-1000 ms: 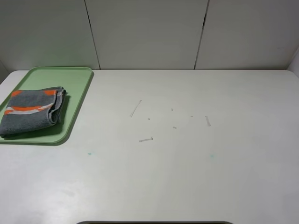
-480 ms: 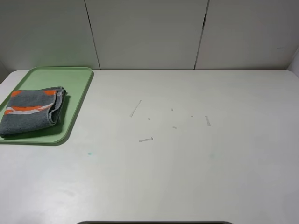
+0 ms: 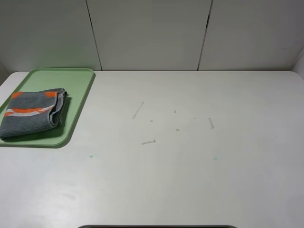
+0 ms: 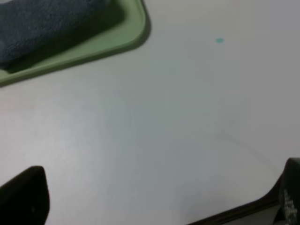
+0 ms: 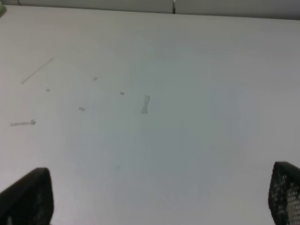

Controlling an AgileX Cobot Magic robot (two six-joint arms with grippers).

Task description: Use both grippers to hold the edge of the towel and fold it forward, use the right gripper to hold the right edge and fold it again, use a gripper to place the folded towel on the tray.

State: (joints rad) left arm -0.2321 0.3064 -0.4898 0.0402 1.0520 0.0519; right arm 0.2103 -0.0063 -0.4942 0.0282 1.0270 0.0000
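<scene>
The dark grey towel (image 3: 32, 113) lies folded on the light green tray (image 3: 76, 88) at the table's far left, with orange patches and a light stripe on its upper face. Neither arm shows in the exterior high view. In the left wrist view a blurred part of the towel (image 4: 42, 21) rests on the tray (image 4: 126, 37), and my left gripper (image 4: 157, 199) stands open over bare white table, well apart from both. My right gripper (image 5: 159, 197) is open too, its black fingertips (image 5: 28, 197) wide apart above the table with nothing between them.
The white table (image 3: 190, 166) carries several small scuff marks (image 3: 148, 141) near its middle and two tiny teal dots (image 3: 91, 156). Grey wall panels (image 3: 147, 33) close off the back edge. A dark rim shows at the table's front edge (image 3: 156, 226).
</scene>
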